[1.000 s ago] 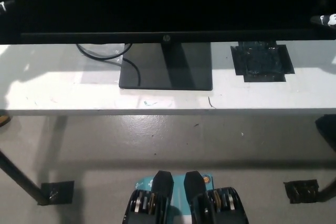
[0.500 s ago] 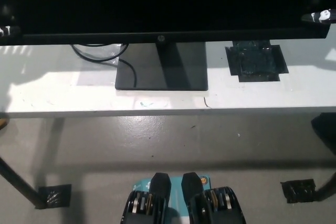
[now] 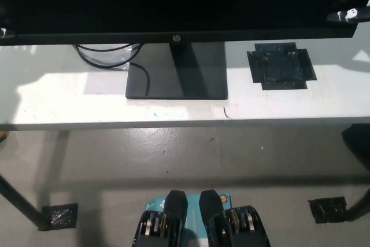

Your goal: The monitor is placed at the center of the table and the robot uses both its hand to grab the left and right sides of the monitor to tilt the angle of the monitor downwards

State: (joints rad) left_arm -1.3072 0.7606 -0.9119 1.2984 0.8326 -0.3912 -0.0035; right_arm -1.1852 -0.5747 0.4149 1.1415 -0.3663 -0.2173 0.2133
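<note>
- Since a second ago the monitor's (image 3: pixel 173 4) lower bezel sits higher in the picture, uncovering more of its stand base (image 3: pixel 176 73) and the looped cable (image 3: pixel 107 56).
- The monitor stands at the middle of the white table (image 3: pixel 58 102).
- Right hand (image 3: pixel 348 15) — at the monitor's right edge; whether it grips cannot be told.
- Left hand (image 3: pixel 4 32) — a sliver at the left edge, state unclear.
- A black tape patch (image 3: pixel 281 65) lies right of the base.

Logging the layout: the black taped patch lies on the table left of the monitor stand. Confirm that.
Wrong side. The head view shows the black taped patch on the table to the right of the monitor stand, not the left.
</note>
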